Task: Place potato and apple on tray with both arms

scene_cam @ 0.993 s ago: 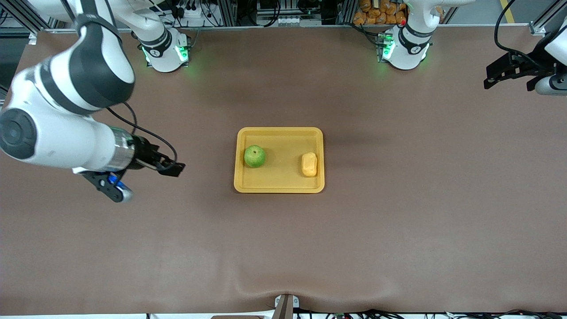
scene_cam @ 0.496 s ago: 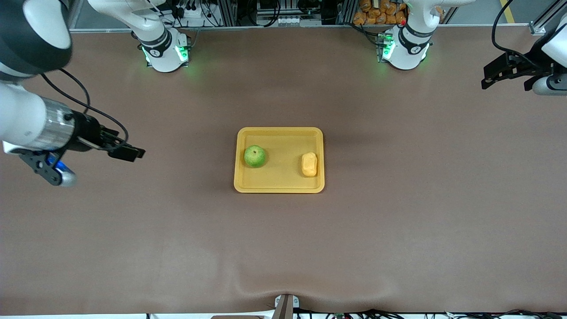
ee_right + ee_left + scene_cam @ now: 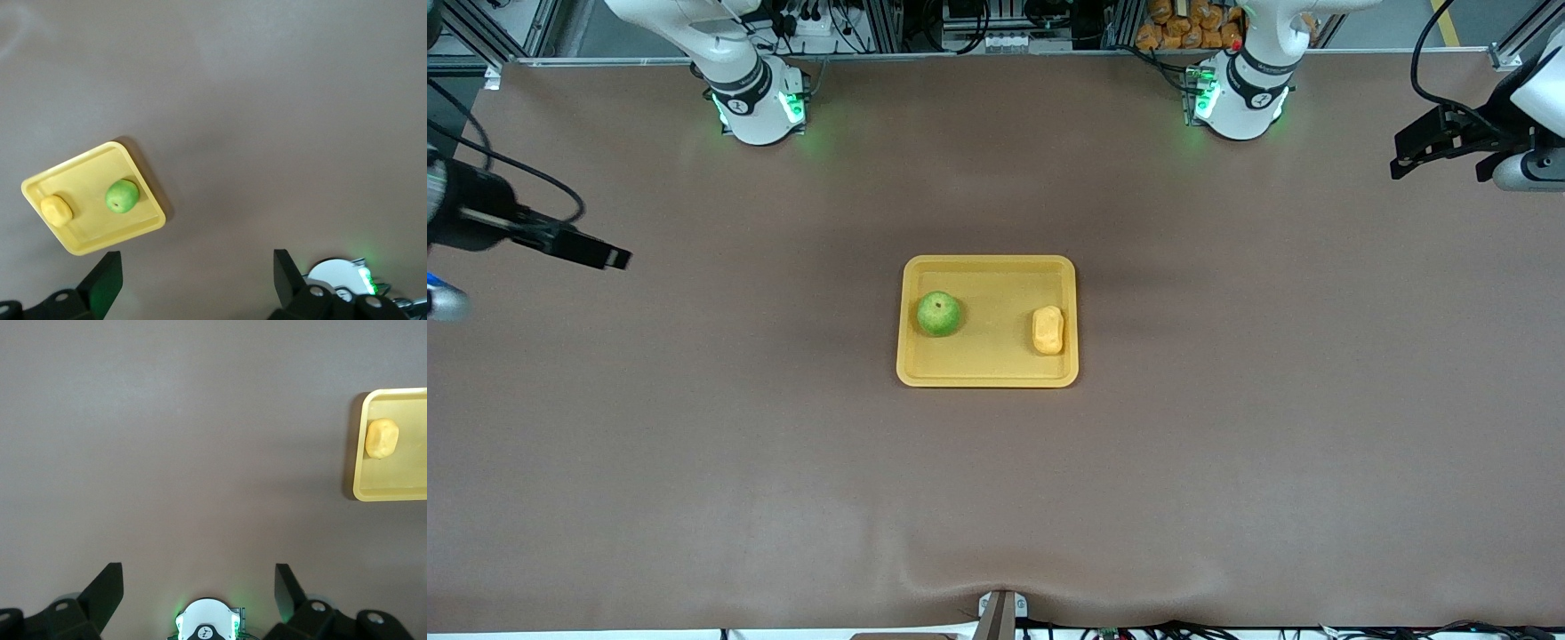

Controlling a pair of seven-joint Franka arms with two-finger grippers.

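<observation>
The yellow tray (image 3: 996, 289) lies at the middle of the table. The green apple (image 3: 939, 313) sits on it toward the right arm's end, and the yellow-orange potato (image 3: 1048, 330) toward the left arm's end. My right gripper (image 3: 600, 255) is open and empty, up over bare table near the right arm's end. Its wrist view shows the tray (image 3: 100, 230), apple (image 3: 122, 195) and potato (image 3: 56, 209) well off from the gripper (image 3: 197, 257). My left gripper (image 3: 1414, 156) is open and empty over the left arm's end. Its wrist view (image 3: 198, 570) shows the potato (image 3: 381, 438) on the tray's end (image 3: 400, 483).
The two arm bases (image 3: 760, 102) (image 3: 1240, 98) glow green at the table's edge farthest from the front camera. A pile of orange items (image 3: 1192, 22) sits off the table past them. The brown cloth has a wrinkle (image 3: 996, 573) at the nearest edge.
My right gripper has drawn away from the tray toward the right arm's end of the table, rising. The left gripper has barely moved. Apple and potato stay on the tray.
</observation>
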